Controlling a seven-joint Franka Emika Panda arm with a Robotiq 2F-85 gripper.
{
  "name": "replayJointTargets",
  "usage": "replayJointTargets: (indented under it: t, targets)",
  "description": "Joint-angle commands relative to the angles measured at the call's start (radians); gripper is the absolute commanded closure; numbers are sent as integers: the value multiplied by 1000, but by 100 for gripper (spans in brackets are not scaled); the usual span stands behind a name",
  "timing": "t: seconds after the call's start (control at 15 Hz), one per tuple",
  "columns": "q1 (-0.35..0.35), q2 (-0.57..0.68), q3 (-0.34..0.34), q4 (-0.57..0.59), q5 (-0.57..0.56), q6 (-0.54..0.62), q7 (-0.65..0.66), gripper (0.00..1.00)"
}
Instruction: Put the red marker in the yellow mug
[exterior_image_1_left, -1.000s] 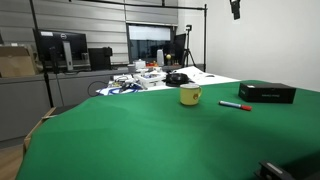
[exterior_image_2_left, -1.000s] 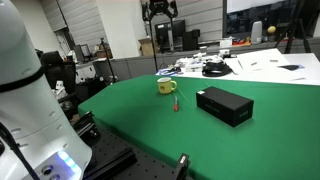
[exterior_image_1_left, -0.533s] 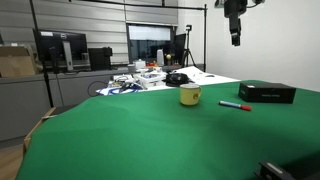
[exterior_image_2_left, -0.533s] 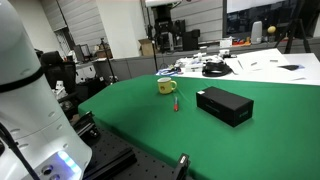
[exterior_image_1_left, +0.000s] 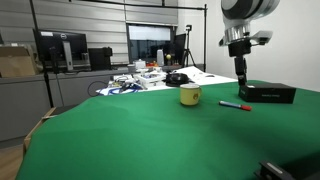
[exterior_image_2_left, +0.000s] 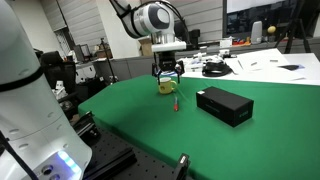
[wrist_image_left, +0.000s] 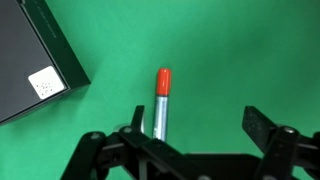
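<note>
The red marker (wrist_image_left: 161, 98) lies on the green table (exterior_image_1_left: 130, 140); the wrist view shows its red cap pointing away and a grey barrel running down beside my left finger (wrist_image_left: 139, 122). My gripper (wrist_image_left: 198, 125) is open and empty, hanging above the marker (exterior_image_1_left: 235, 105) in both exterior views (exterior_image_2_left: 175, 103). In an exterior view the gripper (exterior_image_1_left: 241, 84) is a little way above the table. The squat yellow mug (exterior_image_1_left: 190, 95) stands upright a short way from the marker, and it sits just below the gripper (exterior_image_2_left: 167, 72) in an exterior view, mug (exterior_image_2_left: 166, 87).
A flat black box (wrist_image_left: 35, 55) with a white label lies close beside the marker, also seen as the black box (exterior_image_1_left: 267, 93) and black box (exterior_image_2_left: 224, 105). Behind the green table a white desk holds cables and clutter (exterior_image_1_left: 145, 77). Monitors (exterior_image_1_left: 60, 50) stand further back.
The arm has come down from the top of both exterior views and the gripper now hangs low over the marker. Mug, marker and box have not moved.
</note>
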Motion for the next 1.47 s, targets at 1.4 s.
replayJointTargets:
  t: [1.4]
  targets:
    - [-32,211,15,34,6,305,231,0]
